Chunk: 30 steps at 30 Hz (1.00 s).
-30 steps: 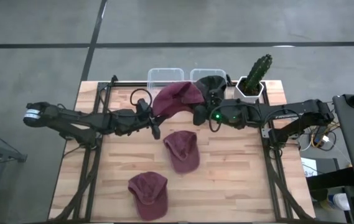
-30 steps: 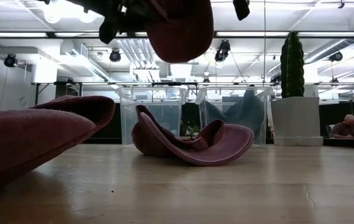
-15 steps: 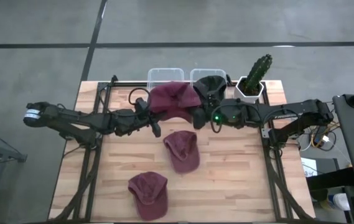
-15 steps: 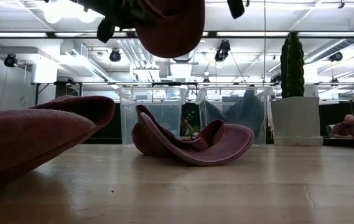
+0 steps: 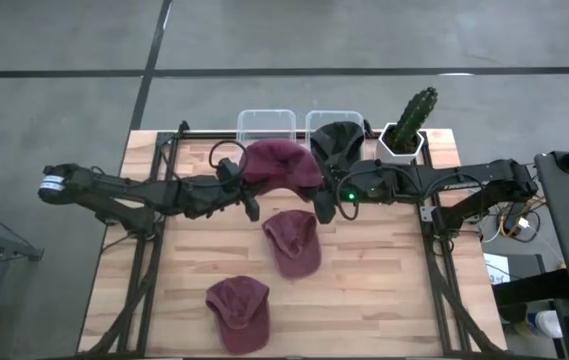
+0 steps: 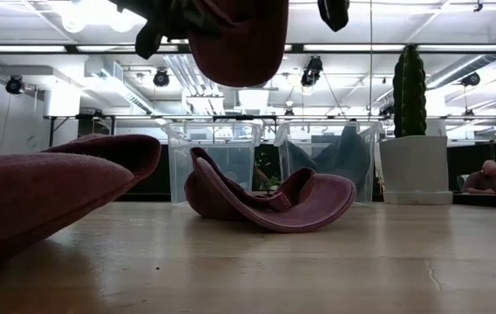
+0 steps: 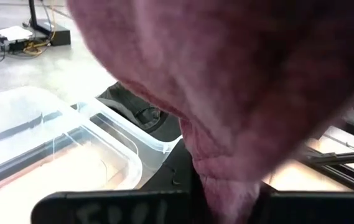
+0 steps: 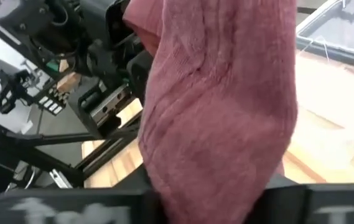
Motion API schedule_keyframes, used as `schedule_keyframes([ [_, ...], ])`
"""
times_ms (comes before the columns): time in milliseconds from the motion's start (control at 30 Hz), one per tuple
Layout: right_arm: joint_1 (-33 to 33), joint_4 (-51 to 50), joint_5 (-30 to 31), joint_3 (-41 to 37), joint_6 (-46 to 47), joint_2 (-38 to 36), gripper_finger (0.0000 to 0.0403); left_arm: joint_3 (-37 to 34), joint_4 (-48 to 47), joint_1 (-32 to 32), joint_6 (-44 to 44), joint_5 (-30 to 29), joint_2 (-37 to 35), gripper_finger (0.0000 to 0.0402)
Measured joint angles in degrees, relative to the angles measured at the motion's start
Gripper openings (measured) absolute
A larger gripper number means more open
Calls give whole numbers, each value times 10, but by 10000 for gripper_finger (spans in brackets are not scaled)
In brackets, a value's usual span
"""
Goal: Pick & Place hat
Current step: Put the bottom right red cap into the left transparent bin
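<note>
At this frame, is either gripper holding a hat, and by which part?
The left gripper is shut on the raised maroon hat at its edge. The right gripper is at the opposite edge; its grip cannot be told.

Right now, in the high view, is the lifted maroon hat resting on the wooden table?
No, the lifted maroon hat hangs above the table, near the clear bins.

Back edge was crowded — two clear bins (image 5: 266, 122) side by side, then the cactus pot (image 5: 403, 141) off to the right, so not much room to slip in between. Both arms met over the middle with a maroon hat (image 5: 280, 165) hanging between them, blocking the way across. Two more hats (image 5: 292, 240) lay on the boards below — bare wood (image 5: 384, 280) showed on either side of them.
</note>
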Motion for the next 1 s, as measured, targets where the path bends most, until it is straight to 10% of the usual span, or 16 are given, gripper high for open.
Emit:
schedule_keyframes([
  [567,2,-127,-85,-2,2,-16,203,88,-206,70,-126,-35,-26,6],
  [1000,25,-145,-88,-2,-18,-27,203,122,-265,324,-197,262,3,6],
])
